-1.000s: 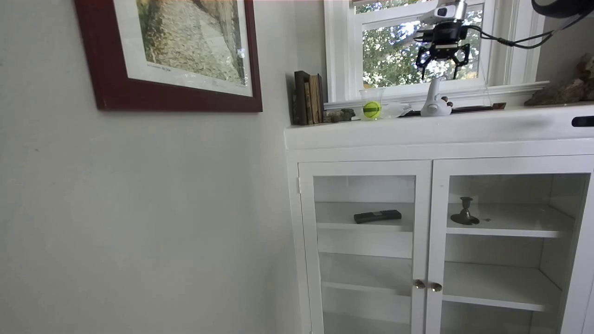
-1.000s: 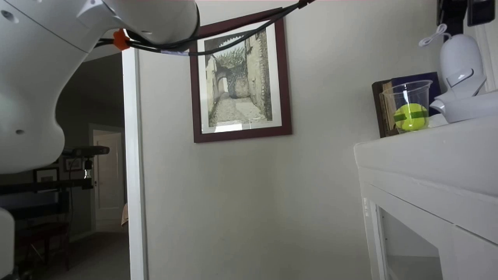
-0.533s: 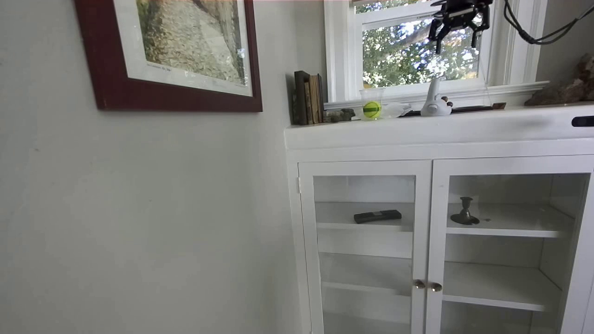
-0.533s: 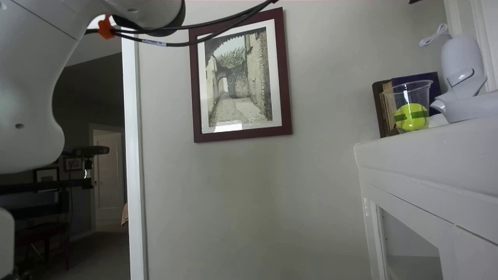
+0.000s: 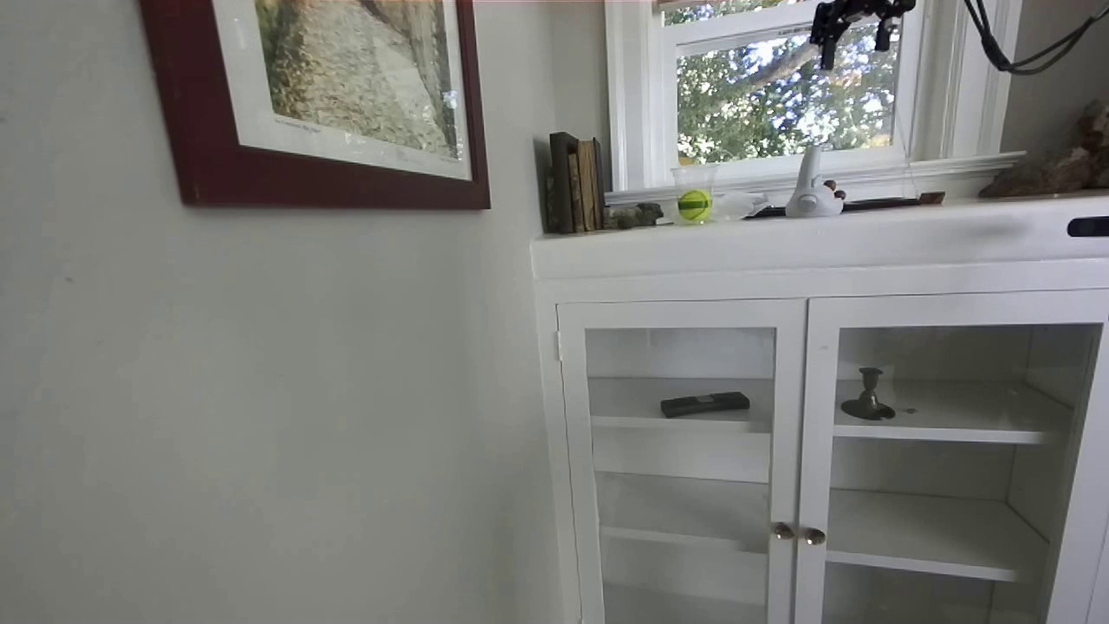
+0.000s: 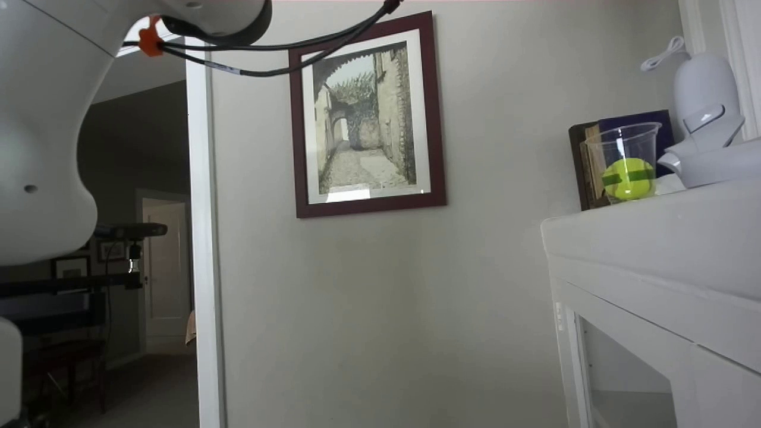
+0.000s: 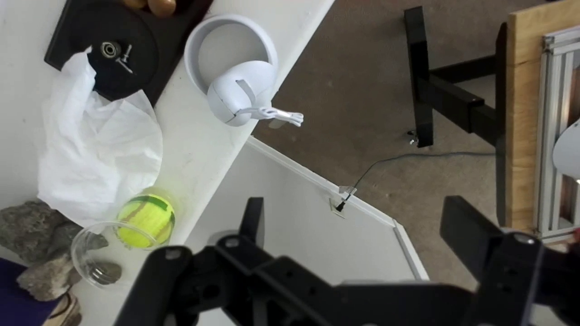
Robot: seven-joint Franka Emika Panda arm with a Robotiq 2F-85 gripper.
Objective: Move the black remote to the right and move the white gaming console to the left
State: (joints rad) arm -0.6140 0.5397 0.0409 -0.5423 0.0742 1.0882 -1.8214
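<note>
The white gaming console, a controller with a ring base and coiled cord, stands handle up on the cabinet top in both exterior views (image 5: 811, 186) (image 6: 706, 89). It also shows in the wrist view (image 7: 242, 86). My gripper (image 5: 856, 48) is open and empty, well above the console. It also shows in the wrist view (image 7: 353, 208), fingers wide apart, and is out of view in the other exterior picture. A black remote-like object (image 5: 704, 404) lies behind the glass door. Another black rounded object (image 5: 1088, 227) is cut off at the cabinet top's right; I cannot tell which is the task's remote.
A clear cup with a yellow ball (image 5: 694, 205) stands left of the console. White crumpled tissue (image 7: 99, 154), grey rocks (image 7: 36, 240), books (image 5: 573, 184) and a dark tray (image 7: 115, 50) share the white cabinet top (image 5: 866, 238). The window is behind.
My gripper has risen from just above the console and shifted slightly right in an exterior view, leaving the other one. It stays open. The console has not visibly moved.
</note>
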